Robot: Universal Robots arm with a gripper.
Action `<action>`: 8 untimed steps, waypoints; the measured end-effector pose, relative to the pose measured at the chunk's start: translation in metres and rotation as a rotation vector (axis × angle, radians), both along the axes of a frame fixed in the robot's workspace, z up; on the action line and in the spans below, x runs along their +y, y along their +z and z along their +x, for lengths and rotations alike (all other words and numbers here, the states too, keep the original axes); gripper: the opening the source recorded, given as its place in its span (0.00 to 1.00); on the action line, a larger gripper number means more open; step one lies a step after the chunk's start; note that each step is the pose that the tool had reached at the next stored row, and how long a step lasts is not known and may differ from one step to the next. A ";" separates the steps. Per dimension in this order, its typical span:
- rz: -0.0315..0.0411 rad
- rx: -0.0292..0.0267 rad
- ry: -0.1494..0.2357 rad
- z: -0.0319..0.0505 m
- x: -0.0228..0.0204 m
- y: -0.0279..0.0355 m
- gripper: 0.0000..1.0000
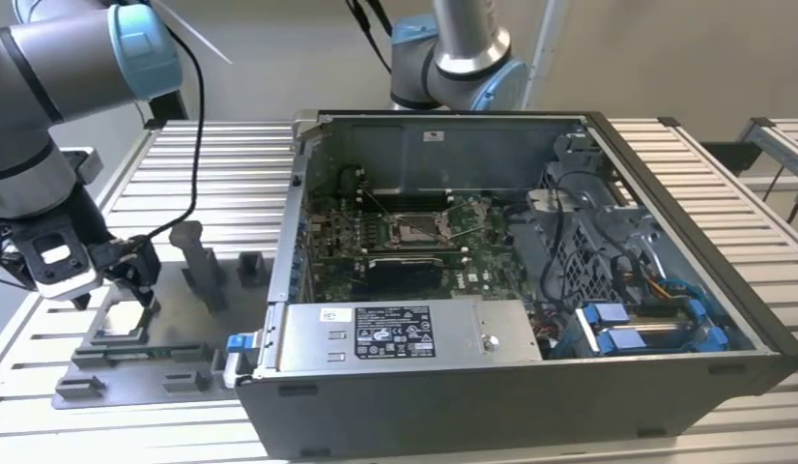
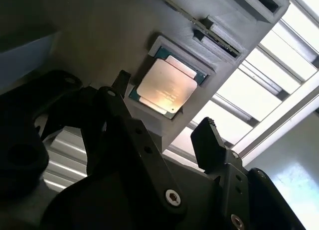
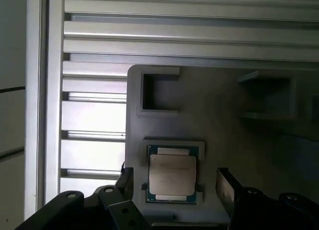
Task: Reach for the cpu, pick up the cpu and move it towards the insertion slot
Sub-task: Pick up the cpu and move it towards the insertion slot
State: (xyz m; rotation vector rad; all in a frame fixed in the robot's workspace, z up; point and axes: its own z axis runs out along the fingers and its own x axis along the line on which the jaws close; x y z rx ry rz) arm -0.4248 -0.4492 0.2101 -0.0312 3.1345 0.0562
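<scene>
Cpu (image 3: 172,175) lies flat in its recess on the grey tray (image 1: 167,329), at the exterior view's left of the computer case (image 1: 502,406) and well apart from the insertion slot (image 1: 416,229) inside it. Your gripper (image 3: 175,181) hangs directly over the chip with its fingers apart, one on each side, so the chip lies straight ahead between them. It is square, so there is no long axis to align. Count one cpu, one slot, one gripper.

cpu (image 3: 172,175): in a recess of the tray (image 1: 180,353).
gripper (image 3: 174,182): above it, one finger on each side, apart.
tray: on the table (image 1: 218,164), exterior view's left of the computer case (image 1: 502,406).
insertion slot (image 1: 416,229): inside the computer case, well apart from the tray.
</scene>
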 end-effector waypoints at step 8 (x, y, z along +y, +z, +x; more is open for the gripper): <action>-0.0001 0.0001 0.000 -0.0004 -0.0027 -0.0077 1.00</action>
